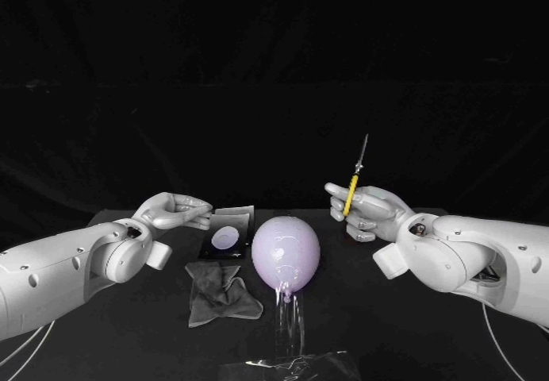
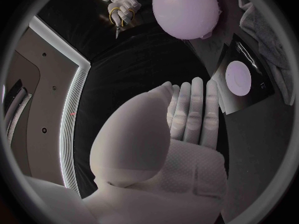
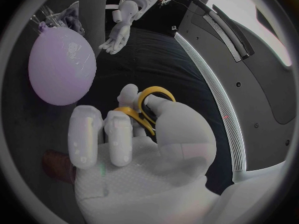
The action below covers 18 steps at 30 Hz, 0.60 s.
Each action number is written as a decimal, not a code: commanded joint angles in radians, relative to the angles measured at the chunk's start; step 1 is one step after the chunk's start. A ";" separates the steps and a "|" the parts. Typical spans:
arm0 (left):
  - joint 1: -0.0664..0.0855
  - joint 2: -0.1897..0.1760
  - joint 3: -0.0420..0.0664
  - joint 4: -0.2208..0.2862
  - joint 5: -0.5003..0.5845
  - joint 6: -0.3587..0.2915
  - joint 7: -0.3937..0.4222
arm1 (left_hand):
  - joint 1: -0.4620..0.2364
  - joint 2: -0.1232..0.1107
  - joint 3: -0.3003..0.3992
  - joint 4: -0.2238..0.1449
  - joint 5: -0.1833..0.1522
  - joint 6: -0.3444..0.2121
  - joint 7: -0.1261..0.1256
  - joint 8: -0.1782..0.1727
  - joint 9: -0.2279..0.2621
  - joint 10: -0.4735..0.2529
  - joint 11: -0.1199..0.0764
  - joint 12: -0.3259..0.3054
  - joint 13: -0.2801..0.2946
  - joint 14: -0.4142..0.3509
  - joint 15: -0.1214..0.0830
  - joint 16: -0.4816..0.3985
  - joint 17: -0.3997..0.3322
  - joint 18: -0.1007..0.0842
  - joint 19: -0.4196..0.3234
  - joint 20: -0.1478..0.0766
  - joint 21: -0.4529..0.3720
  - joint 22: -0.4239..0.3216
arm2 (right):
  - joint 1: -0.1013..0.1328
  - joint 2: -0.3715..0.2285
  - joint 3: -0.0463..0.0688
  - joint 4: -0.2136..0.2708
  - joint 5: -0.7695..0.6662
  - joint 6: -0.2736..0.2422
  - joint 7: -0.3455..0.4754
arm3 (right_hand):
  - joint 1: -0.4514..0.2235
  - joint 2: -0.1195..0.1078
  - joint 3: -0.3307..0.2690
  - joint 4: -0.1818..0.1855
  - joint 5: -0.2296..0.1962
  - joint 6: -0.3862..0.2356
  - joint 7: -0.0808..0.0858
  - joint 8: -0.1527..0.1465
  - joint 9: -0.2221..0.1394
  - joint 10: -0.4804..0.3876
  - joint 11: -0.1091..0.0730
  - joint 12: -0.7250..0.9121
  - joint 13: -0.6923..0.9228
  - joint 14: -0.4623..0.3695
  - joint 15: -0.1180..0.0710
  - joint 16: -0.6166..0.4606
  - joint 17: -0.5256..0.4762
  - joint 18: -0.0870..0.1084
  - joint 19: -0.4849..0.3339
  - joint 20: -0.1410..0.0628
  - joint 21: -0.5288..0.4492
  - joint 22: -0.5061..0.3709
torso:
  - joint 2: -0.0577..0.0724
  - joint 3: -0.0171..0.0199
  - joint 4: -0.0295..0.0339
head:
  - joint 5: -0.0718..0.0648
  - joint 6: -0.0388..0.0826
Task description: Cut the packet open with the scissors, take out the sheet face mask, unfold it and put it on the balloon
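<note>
1. While the right hand (image 1: 368,210) grips the scissors (image 1: 351,190) by their yellow handles, blades pointing up and well away from the packet (image 1: 229,236), the left hand (image 1: 174,213) hovers near the packet's upper edge. Its fingers are partly closed towards the thumb and it holds nothing.
2. The packet lies on the tabletop (image 1: 366,321) just beside the balloon (image 1: 286,252), with a grey cloth (image 1: 217,295) near both.
3. The likeliest failure is cutting with the packet unheld. With no grip on it, the blades would probably push it along the tabletop or crumple it instead of cutting.
4. The balloon sits between the scissors and the packet, so a low sweep across could let the tips nick and burst it.
5. A cut made too deep could slice the mask inside.
</note>
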 commanded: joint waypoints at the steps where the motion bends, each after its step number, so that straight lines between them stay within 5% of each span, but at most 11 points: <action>1: -0.004 0.003 0.001 -0.001 -0.074 -0.013 0.039 | -0.003 -0.021 0.010 -0.002 -0.001 -0.002 0.002 -0.008 -0.003 -0.004 0.005 -0.003 -0.001 -0.001 0.003 0.004 0.001 0.019 -0.012 0.000 0.004 0.002 | 0.000 -0.004 0.001 0.003 0.031 -0.008 0.069 | 0.097 0.128 0.142 -0.105 -0.002 -0.215 0.082 -0.256 -0.134 0.341 0.023 1.059 0.264 0.093 0.070 -0.023 0.226 0.036 -0.095 0.050 -0.138 0.085 | 0.000 -0.0002 -0.0003 | 0.022 -0.009; 2: -0.007 0.004 0.001 -0.003 -0.101 -0.018 0.049 | -0.006 -0.033 0.009 -0.002 -0.001 -0.012 0.004 -0.013 -0.005 -0.009 0.007 -0.004 -0.001 -0.009 0.005 -0.001 0.000 0.018 -0.016 0.001 0.003 0.001 | -0.001 -0.005 0.001 0.004 0.035 -0.008 0.076 | 0.104 0.121 0.151 -0.109 -0.001 -0.209 0.086 -0.265 -0.145 0.242 0.024 0.834 0.117 0.075 0.073 -0.055 0.173 0.049 -0.133 0.058 -0.198 0.050 | 0.000 -0.0002 -0.0002 | 0.027 -0.011; 3: -0.010 0.005 0.001 -0.005 -0.129 -0.024 0.059 | -0.013 -0.044 0.008 0.001 -0.001 -0.024 0.005 -0.021 -0.008 -0.016 0.009 -0.006 -0.002 -0.022 0.010 -0.008 -0.002 0.016 -0.023 0.004 -0.002 -0.001 | -0.001 -0.006 0.001 0.004 0.039 -0.007 0.082 | 0.109 0.117 0.155 -0.111 0.000 -0.208 0.081 -0.272 -0.153 0.228 0.028 0.788 0.086 0.067 0.072 -0.070 0.151 0.054 -0.141 0.061 -0.215 0.040 | 0.000 -0.0002 0.0000 | 0.034 -0.014; 8: -0.027 0.010 0.001 -0.009 -0.306 -0.069 0.123 | -0.045 -0.093 0.004 0.005 -0.001 -0.080 0.010 -0.052 -0.023 -0.076 0.029 -0.005 -0.001 -0.121 0.042 -0.069 -0.023 -0.004 -0.117 0.041 -0.068 -0.035 | -0.001 -0.011 0.001 0.007 0.053 0.012 0.103 | 0.110 0.103 0.145 -0.091 -0.004 -0.155 0.070 -0.272 -0.174 0.316 0.012 0.978 0.208 0.092 0.064 -0.033 0.212 0.049 -0.091 0.071 -0.161 0.069 | 0.000 -0.0007 0.0005 | 0.053 -0.026; 13: -0.045 0.021 0.001 -0.013 -0.484 -0.132 0.178 | -0.055 -0.105 -0.011 -0.007 -0.001 -0.094 0.005 -0.058 -0.026 -0.140 0.054 -0.005 -0.002 -0.207 0.074 -0.128 -0.048 -0.035 -0.213 0.058 -0.137 -0.064 | -0.001 -0.013 0.001 0.005 0.059 0.020 0.109 | 0.113 0.100 0.145 -0.092 -0.003 -0.142 0.065 -0.273 -0.181 0.326 0.008 1.007 0.228 0.093 0.060 -0.030 0.216 0.048 -0.083 0.071 -0.153 0.074 | 0.000 -0.0010 0.0010 | 0.070 -0.037; 16: -0.060 0.032 0.001 -0.022 -0.586 -0.182 0.195 | -0.062 -0.110 -0.039 -0.014 -0.001 -0.118 -0.014 -0.072 -0.033 -0.190 0.081 -0.007 -0.003 -0.262 0.098 -0.167 -0.067 -0.068 -0.378 0.059 -0.217 -0.077 | -0.001 -0.014 0.001 0.004 0.062 0.019 0.111 | 0.123 0.091 0.157 -0.113 -0.004 -0.115 0.059 -0.287 -0.201 0.338 0.001 1.049 0.257 0.098 0.053 -0.021 0.231 0.044 -0.068 0.066 -0.134 0.085 | 0.001 -0.0015 0.0002 | 0.078 -0.045; 18: -0.069 0.042 0.001 -0.029 -0.647 -0.217 0.197 | -0.062 -0.106 -0.087 -0.016 -0.001 -0.138 -0.017 -0.084 -0.038 -0.249 0.085 0.003 -0.003 -0.363 0.111 -0.207 -0.099 -0.093 -0.476 0.059 -0.262 -0.083 | -0.001 -0.016 0.001 0.004 0.063 0.017 0.111 | 0.126 0.087 0.161 -0.120 -0.002 -0.110 0.058 -0.294 -0.208 0.339 0.000 1.052 0.259 0.099 0.053 -0.018 0.237 0.043 -0.065 0.065 -0.130 0.088 | 0.001 -0.0017 -0.0004 | 0.084 -0.049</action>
